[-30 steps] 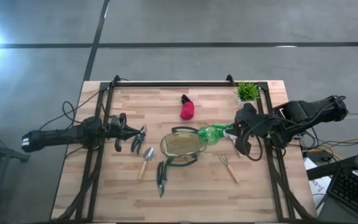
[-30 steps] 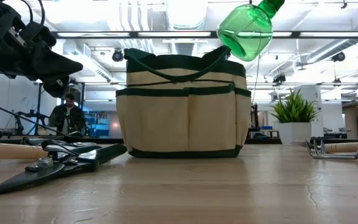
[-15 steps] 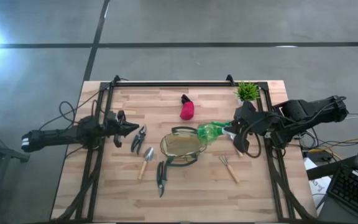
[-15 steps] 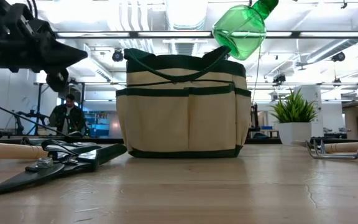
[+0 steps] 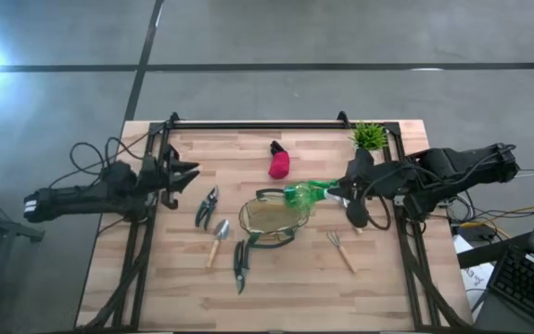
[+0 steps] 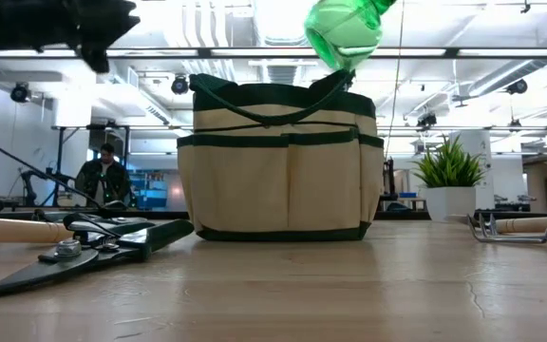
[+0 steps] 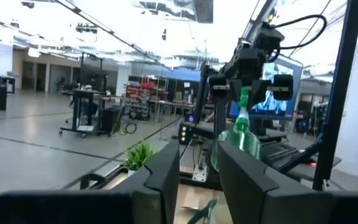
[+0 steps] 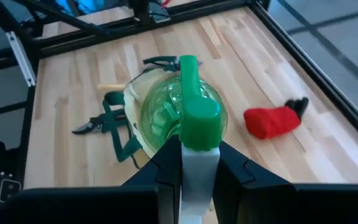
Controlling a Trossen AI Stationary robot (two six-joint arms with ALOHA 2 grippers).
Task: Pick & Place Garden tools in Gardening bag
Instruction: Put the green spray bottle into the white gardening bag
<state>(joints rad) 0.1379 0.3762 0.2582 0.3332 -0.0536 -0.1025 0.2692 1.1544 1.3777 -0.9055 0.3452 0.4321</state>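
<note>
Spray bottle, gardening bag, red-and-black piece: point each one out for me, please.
green spray bottle (image 8: 180, 112): right wrist view, on its clear green body.
gardening bag (image 6: 278, 180): low view, on the tan front pocket panel.
red-and-black piece (image 5: 279, 165): high view, on its red part.

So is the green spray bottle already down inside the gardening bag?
No, in the low view the green spray bottle hangs in the air above the rim of the gardening bag, held by the right gripper.
</note>
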